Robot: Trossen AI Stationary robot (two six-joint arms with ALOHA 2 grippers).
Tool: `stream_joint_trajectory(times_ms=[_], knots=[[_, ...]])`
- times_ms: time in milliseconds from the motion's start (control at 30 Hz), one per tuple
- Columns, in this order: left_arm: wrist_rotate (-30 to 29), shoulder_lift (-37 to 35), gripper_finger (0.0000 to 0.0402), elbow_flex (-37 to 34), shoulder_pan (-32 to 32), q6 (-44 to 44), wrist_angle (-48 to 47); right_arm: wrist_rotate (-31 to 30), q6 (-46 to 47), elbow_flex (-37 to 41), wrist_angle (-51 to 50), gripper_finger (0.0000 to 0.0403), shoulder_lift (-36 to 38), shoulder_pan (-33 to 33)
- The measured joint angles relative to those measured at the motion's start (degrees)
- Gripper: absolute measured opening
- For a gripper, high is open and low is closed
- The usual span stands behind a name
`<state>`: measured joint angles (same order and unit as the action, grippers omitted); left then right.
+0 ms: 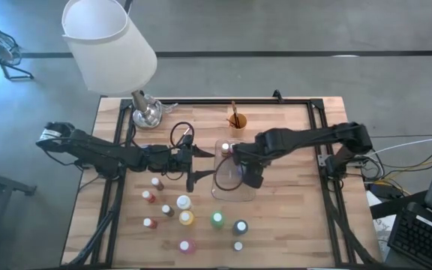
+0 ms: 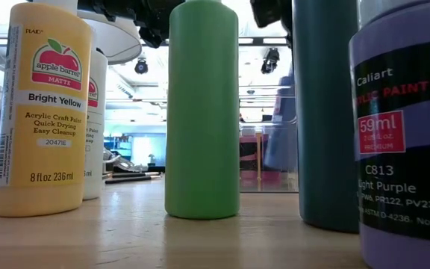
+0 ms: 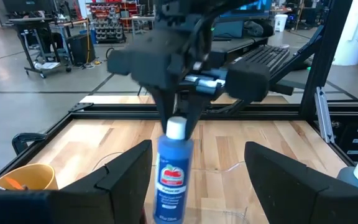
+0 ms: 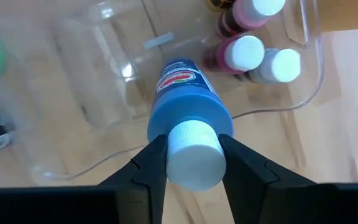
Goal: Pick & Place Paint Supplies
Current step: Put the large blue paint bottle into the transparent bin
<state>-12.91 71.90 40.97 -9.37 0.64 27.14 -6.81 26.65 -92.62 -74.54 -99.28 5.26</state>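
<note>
The right pincer [image 4: 193,163] is pinching the upright blue bottle [image 4: 188,102] by its white cap, hanging directly over the tray [image 4: 303,74] mid-counter, while the left pincer [image 3: 194,180] is waiting spread just beside.

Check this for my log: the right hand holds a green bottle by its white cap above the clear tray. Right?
Not quite: the bottle is blue, not green, as the right wrist view shows. The right hand does grip it by its white cap above the clear tray.

Lamp [image 1: 111,41]: white shade, far left of the table.
Orange cup [image 1: 237,120]: far centre.
Clear tray [image 1: 231,180]: table centre.
Keyboard [image 1: 418,240]: near right, off the table.
</note>
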Motion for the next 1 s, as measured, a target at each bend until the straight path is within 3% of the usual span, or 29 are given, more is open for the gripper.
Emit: stream_joint_trajectory(times_ms=[767, 1000], knots=[[0.0, -0.7, 0.0262, 0.0, 0.0, -0.2, -0.2, 2.5, -3.3, -0.1, -0.4, 0.0130, -3.0, -4.8], [0.0, -0.8, 0.0262, 0.0, 0.0, -0.2, -0.2, 1.7, -4.1, 0.0, -0.3, 0.0116, -3.0, -6.1]])
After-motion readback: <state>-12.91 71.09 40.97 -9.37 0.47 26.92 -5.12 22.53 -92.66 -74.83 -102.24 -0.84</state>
